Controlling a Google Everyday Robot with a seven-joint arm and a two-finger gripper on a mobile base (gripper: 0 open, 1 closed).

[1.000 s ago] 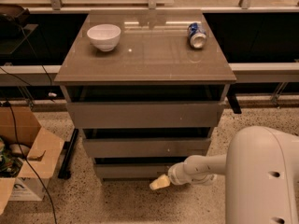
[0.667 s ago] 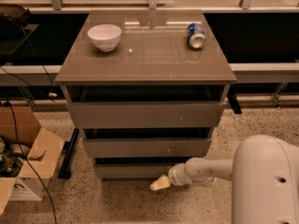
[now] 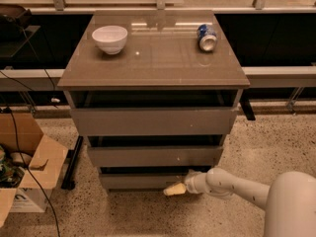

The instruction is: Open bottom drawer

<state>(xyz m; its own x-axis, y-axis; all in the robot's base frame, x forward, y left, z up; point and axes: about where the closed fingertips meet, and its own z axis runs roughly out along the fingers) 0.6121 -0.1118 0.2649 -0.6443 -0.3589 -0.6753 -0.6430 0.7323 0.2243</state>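
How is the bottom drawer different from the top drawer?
The top drawer has the tallest, widest front; the bottom drawer has the shortest, narrowest one. The top drawer sits just under the tabletop; the bottom drawer is the lowest of the three. The gripper is right by the bottom drawer's front, well below the top drawer. Both are plain grey-brown, with no handles and a dark gap above.
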